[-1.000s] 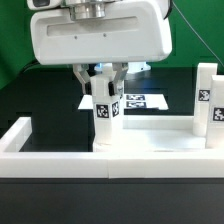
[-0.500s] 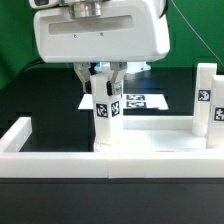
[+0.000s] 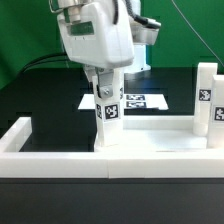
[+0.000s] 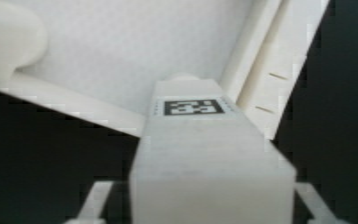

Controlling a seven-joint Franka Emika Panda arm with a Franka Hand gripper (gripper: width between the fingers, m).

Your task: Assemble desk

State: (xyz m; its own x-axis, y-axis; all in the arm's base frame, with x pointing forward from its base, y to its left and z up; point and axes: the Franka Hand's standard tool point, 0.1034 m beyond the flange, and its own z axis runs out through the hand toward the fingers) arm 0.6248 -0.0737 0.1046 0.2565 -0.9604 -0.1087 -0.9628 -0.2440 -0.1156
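The white square plastic leg post (image 3: 107,118) with its black-and-white tags stands upright on a corner of the white rectangular tabletop slab (image 3: 160,139), which lies near the black table's front edge against the long low white border wall (image 3: 110,164). The two-finger gripper (image 3: 105,92) is clamped on the post's upper part. If the post is not seated squarely, letting go or twisting could tip it, cross its joint or drag the slab along the wall; a second tagged post (image 3: 205,103) stands at the slab's far corner.

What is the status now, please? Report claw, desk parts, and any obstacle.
Claw shut on upright leg post at tabletop corner. Second leg post stands on the exterior view's right. Nothing blocking seen.
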